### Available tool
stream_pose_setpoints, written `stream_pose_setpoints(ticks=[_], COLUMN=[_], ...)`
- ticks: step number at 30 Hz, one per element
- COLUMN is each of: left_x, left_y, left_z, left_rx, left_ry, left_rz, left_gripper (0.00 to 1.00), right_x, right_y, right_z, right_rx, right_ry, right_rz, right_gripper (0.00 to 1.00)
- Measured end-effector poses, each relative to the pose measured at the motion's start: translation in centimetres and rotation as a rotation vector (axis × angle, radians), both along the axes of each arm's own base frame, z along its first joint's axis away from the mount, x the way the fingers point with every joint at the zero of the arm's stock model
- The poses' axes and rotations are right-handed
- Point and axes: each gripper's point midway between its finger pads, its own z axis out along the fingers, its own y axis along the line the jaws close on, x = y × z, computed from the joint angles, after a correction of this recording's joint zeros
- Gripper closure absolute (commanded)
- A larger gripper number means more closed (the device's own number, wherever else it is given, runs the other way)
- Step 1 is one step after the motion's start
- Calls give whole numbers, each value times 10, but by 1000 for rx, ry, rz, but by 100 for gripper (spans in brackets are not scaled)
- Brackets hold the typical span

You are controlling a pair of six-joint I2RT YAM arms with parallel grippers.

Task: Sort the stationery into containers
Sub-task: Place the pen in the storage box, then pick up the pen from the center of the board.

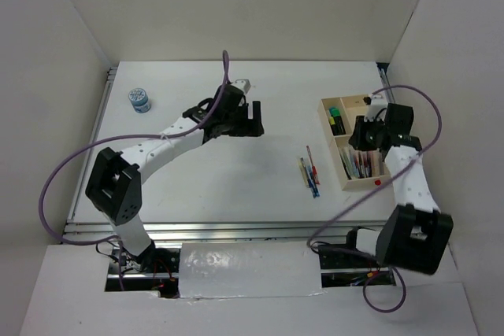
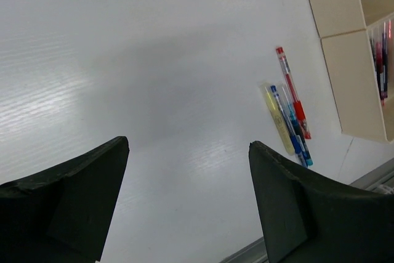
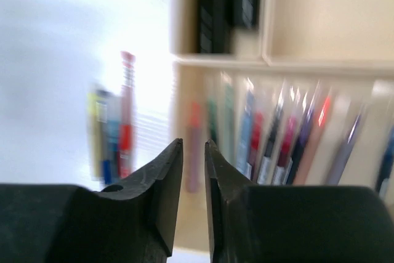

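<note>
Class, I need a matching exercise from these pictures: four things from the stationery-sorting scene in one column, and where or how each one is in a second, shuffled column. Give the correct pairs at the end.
Column one
1. round pot
2. loose pens
3. highlighters
4. left gripper

Column two
A. wide open and holding nothing, above the middle of the table
B. inside a far compartment of the wooden tray
C. alone near the table's far left corner
D. lying together on the table, just left of the wooden tray

Pairs: 1-C, 2-D, 3-B, 4-A
</note>
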Motion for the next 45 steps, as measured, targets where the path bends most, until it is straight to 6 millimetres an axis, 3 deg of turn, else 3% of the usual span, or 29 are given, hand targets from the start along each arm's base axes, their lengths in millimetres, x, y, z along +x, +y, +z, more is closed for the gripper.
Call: stream_pose_setpoints(ticks=[2,5,8,10,15,19,28,38,45], left_x=[8,17,27,31,32,30,30,25,25], left_y=[11,33,50,58,62,66,73,75,75], left_z=[-1,-3,-2,0,13,21,17,10,10], left_rx=[-1,5,4,1,-8,-13,-9,-3,-4], left_ry=[-2,8,6,2,-25,-50,-41,-27,-29], left_rz=[29,79,122,140,143,140,152,150,150], left_gripper=[9,9,9,5,3,3,3,3,3], right_x=[1,-6,-22,-27,-31,-39,-51,-52,-52], right_y=[17,76,136,148,144,149,174,163,160], right_z=[46,103,114,101,24,-13,-48,-78,-85], right_rx=[-53,-79,-31,0,5,-30,-101,-171,-183], right_ry=[-146,-322,-350,-301,-52,71,176,264,286], right_rz=[54,226,395,416,364,362,382,333,324], right_gripper=[75,74,65,63,64,66,67,66,63])
